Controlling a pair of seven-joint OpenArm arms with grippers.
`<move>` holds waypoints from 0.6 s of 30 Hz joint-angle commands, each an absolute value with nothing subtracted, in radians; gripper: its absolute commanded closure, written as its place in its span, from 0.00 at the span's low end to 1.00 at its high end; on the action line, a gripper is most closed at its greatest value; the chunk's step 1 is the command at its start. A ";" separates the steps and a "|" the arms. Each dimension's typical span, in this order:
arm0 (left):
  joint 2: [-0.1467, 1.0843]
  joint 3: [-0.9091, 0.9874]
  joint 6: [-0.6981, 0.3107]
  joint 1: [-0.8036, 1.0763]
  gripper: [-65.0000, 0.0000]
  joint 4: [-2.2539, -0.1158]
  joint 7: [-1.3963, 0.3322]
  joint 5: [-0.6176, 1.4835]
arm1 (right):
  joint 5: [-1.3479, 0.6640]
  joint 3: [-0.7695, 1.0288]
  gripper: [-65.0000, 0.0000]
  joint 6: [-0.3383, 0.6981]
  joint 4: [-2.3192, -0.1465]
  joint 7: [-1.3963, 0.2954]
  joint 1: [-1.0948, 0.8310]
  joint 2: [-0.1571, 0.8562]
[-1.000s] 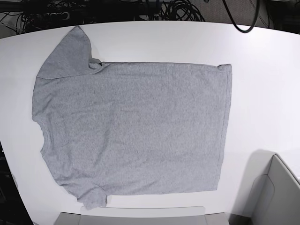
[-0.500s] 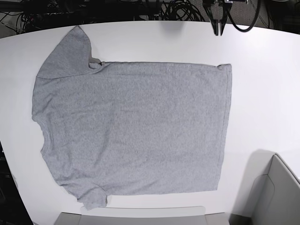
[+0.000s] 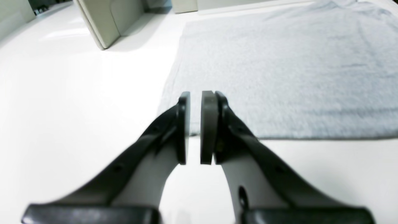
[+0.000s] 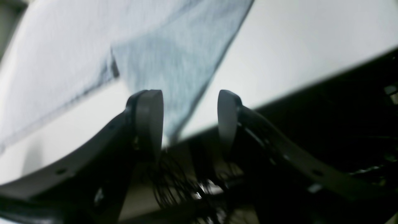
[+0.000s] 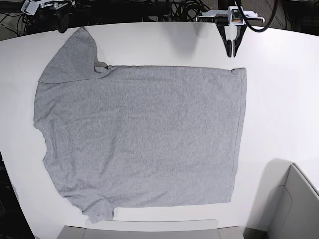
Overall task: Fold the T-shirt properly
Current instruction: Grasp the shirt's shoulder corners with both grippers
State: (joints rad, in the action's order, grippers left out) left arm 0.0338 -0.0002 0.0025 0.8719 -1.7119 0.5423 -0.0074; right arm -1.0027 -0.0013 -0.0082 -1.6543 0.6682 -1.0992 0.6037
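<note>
The T-shirt lies flat, plain side up, spread across the white surface. Left end effector hovers just off the hem corner, pads only a narrow slit apart, holding nothing. Right end effector hangs beyond the sleeve tip at the surface edge, jaws parted, empty. Risk: that narrow gap may push the hem instead of pinching it, bunching the cloth
</note>
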 commanded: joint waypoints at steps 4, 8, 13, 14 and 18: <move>0.039 0.004 0.005 0.846 0.89 -1.728 0.550 -0.007 | -1.032 0.007 0.56 -0.007 -1.652 0.533 -1.021 0.605; 0.041 0.004 0.004 0.812 0.89 -1.730 0.516 -0.007 | -1.033 0.007 0.56 -0.007 -1.595 0.427 -0.905 0.541; 0.088 0.005 0.005 0.763 0.89 -1.730 0.443 -0.005 | -1.032 0.008 0.56 -0.007 -1.552 0.348 -0.845 0.458; 0.094 0.005 0.005 0.763 0.89 -1.730 0.438 -0.005 | -1.033 0.008 0.56 -0.007 -1.552 0.344 -0.848 0.443; 0.099 0.005 0.007 0.760 0.89 -1.730 0.432 -0.005 | -1.035 0.033 0.56 -0.007 -1.550 0.346 -0.885 0.387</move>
